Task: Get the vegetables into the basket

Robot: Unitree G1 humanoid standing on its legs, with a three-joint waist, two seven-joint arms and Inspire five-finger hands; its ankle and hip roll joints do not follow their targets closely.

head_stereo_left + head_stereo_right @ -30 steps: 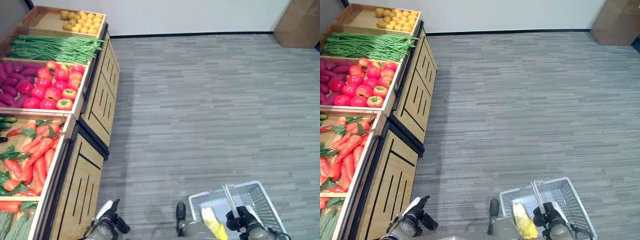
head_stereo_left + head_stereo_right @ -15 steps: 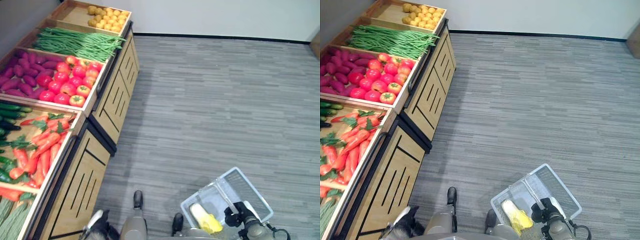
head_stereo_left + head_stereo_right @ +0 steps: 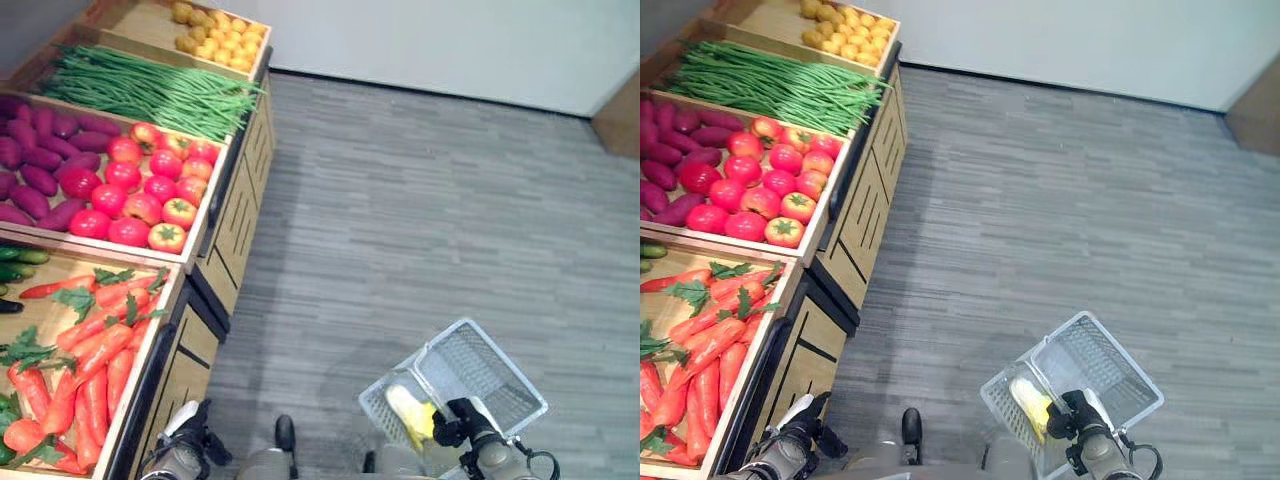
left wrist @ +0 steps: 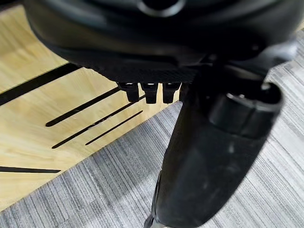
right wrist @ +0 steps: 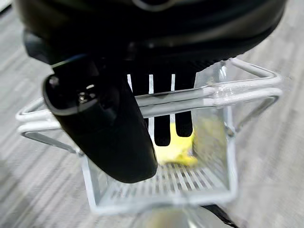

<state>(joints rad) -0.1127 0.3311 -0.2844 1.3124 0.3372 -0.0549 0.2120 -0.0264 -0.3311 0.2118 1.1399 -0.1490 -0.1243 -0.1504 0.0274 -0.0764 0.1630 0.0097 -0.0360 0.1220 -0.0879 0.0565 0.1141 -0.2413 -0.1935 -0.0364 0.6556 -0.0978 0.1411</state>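
Note:
A white wire basket (image 3: 487, 368) hangs low on my right, with my right hand (image 3: 462, 425) shut on its handle (image 5: 237, 90). A yellow vegetable (image 3: 410, 410) lies inside it and shows past my fingers (image 5: 173, 151). To my left, a wooden stand holds crates of carrots (image 3: 95, 345), tomatoes (image 3: 150, 190), green beans (image 3: 150, 90), purple roots (image 3: 40, 165) and cucumbers (image 3: 15, 265). My left hand (image 3: 190, 445) hangs beside the stand's front, fingers curled and holding nothing; its fingertips show in front of the slotted wood panel.
The stand's wooden cabinet front (image 3: 235, 220) runs along my left side. The far crate holds small yellow round produce (image 3: 215, 30). Grey plank floor (image 3: 430, 220) stretches ahead and right to a white wall. A brown box (image 3: 622, 125) stands at the far right.
The camera has swung, so the whole picture shifted and the stand looks closer. The basket has turned in my right hand, which stays on its handle. My left hand remains low.

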